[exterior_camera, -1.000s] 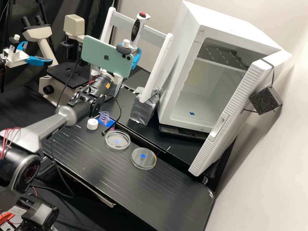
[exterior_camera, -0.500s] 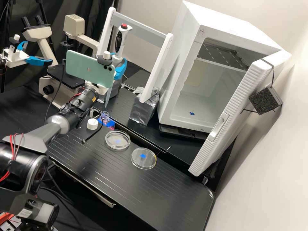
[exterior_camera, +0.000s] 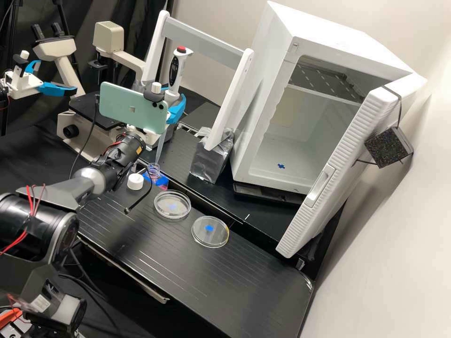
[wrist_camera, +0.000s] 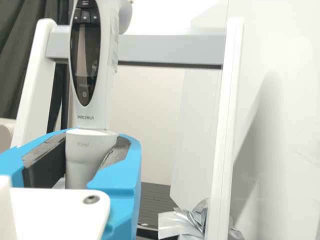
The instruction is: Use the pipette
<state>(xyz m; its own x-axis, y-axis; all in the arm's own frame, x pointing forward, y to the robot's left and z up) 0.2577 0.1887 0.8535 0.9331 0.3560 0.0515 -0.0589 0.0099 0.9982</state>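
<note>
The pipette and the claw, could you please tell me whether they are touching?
Touching: the wrist view shows the pipette gripped in the claw, whose dark pads meet the pipette's lower body on both sides.

pretty dark grey arm [exterior_camera: 84, 188], chunky black joints [exterior_camera: 37, 227], loose red wires [exterior_camera: 34, 210], tiny yellowish sticker [exterior_camera: 139, 149], white gripper [exterior_camera: 173, 101], bright blue fingers [wrist_camera: 122, 180] with dark pads [wrist_camera: 47, 167], one round screw [wrist_camera: 91, 199] in the white part

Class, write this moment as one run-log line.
Gripper: closed on electronic pipette | pipette tip: at mouth of open bottle | white cap: beside bottle, on bench
</note>
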